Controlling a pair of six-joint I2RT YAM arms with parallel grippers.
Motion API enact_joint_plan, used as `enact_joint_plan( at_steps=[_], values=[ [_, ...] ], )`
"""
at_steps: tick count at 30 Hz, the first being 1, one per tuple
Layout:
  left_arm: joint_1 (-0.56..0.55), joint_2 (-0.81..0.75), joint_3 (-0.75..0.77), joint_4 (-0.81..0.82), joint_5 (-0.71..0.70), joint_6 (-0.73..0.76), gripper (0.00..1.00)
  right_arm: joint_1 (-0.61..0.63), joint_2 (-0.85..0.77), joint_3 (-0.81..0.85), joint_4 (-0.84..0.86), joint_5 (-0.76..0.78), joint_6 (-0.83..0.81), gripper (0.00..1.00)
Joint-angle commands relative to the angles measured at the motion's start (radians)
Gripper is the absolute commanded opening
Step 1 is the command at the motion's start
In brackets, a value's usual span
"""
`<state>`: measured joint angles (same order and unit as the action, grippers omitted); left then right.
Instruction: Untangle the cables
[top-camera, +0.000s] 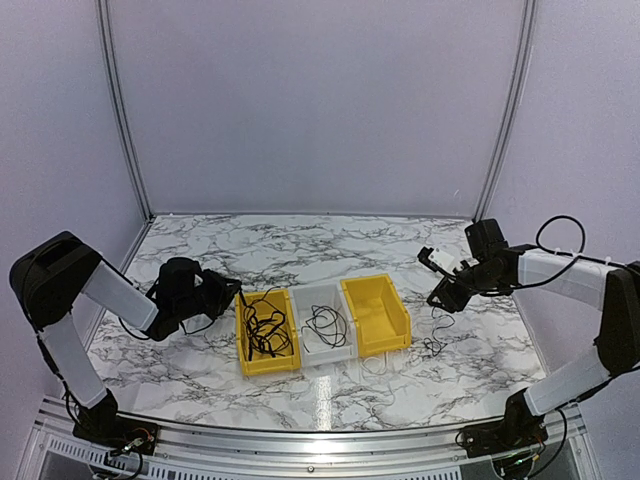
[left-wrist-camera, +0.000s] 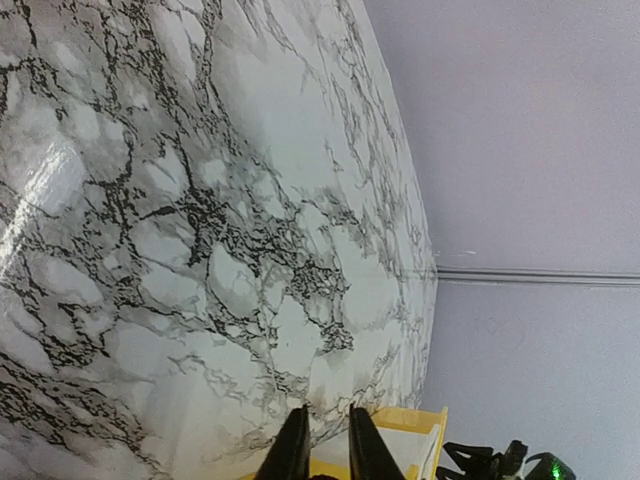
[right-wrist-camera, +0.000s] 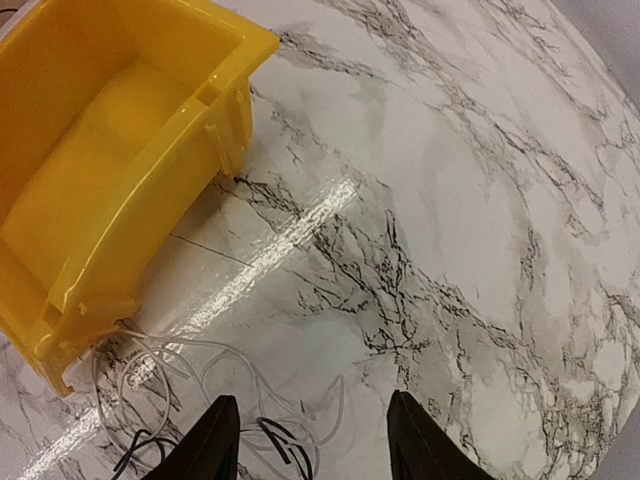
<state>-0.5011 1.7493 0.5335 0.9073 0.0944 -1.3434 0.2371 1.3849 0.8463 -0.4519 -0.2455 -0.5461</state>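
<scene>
R gripper (right-wrist-camera: 312, 400): fingers wide apart, nothing btwn them, hovering over the table (right-wrist-camera: 480, 200) just right of the right yellow bin (right-wrist-camera: 140, 215). In the top view, R gripper (top-camera: 440, 297) points down-left, above the marble. Directly below it in the wrist view lies a loose heap of cables (right-wrist-camera: 170, 365): a pale whitish strand looped beside the bin's near corner, w/ a couple of black strands at the bottom edge, btwn the finger tips in the pic. Same heap shows in the top view as thin squiggles (top-camera: 432, 347) on the table, near that bin's right wall.

L gripper (left-wrist-camera: 328, 415): fingers nearly together, only a narrow slit. Can't tell from the wrist view if anything is pinched. Top view: L gripper (top-camera: 232, 293) sits at the upper left corner of the left yellow bin (top-camera: 268, 368), and a thin black strand runs from about its tip down into that bin.

A black tangle of cables fills the left yellow bin. White bin (top-camera: 325, 352), middle of the row, holds one black loop. The 3 bins stand side by side, touching, at table centre.
</scene>
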Motion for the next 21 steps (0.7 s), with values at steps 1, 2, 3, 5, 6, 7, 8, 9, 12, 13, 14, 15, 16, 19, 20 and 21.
enact_joint_plan(
  at_steps=[1,2,3,5,6,7,8,9,12,13,14,15,16,19,20,21],
  values=[
    [0.006,-0.012,-0.007,0.077,0.022,0.010,0.06,-0.007,0.012,-0.001,0.014,-0.011,0.017,0.50],
    [0.005,-0.019,-0.008,0.077,0.023,0.015,0.02,-0.007,0.013,-0.002,0.015,-0.012,0.017,0.50],
    [0.005,-0.027,-0.009,0.077,0.023,0.020,0.00,-0.008,0.014,-0.002,0.015,-0.013,0.017,0.50],
    [0.005,-0.047,-0.015,0.077,0.017,0.027,0.00,-0.007,0.015,-0.003,0.016,-0.014,0.017,0.49],
    [0.003,-0.062,-0.022,0.077,0.011,0.039,0.00,-0.008,0.014,-0.003,0.017,-0.014,0.016,0.49],
    [0.003,-0.079,-0.028,0.077,0.003,0.055,0.00,-0.006,0.014,-0.004,0.017,-0.014,0.016,0.49],
    [0.003,-0.105,-0.031,0.076,-0.004,0.075,0.00,-0.007,0.013,-0.003,0.018,-0.014,0.015,0.49],
    [0.001,-0.128,-0.033,0.076,-0.005,0.092,0.00,-0.007,0.013,-0.005,0.019,-0.014,0.015,0.49],
    [-0.014,-0.193,-0.028,0.026,-0.001,0.151,0.00,-0.007,0.015,-0.007,0.022,-0.015,0.014,0.49],
    [-0.026,-0.213,-0.019,-0.016,-0.004,0.183,0.00,-0.007,0.016,-0.007,0.023,-0.015,0.013,0.49],
    [-0.043,-0.233,-0.008,-0.064,-0.013,0.219,0.00,-0.007,0.018,-0.006,0.024,-0.016,0.013,0.49],
    [-0.065,-0.253,0.005,-0.124,-0.034,0.268,0.00,-0.007,0.018,-0.006,0.025,-0.017,0.014,0.49],
    [-0.094,-0.272,0.023,-0.199,-0.070,0.327,0.00,-0.007,0.019,-0.006,0.026,-0.018,0.014,0.49],
    [-0.179,-0.311,0.088,-0.422,-0.238,0.502,0.00,-0.007,0.019,-0.008,0.029,-0.020,0.015,0.49],
    [-0.200,-0.317,0.104,-0.474,-0.294,0.555,0.00,-0.007,0.019,-0.007,0.030,-0.021,0.015,0.49],
    [-0.222,-0.320,0.118,-0.522,-0.355,0.605,0.00,-0.007,0.018,-0.007,0.030,-0.023,0.015,0.49]
  ],
)
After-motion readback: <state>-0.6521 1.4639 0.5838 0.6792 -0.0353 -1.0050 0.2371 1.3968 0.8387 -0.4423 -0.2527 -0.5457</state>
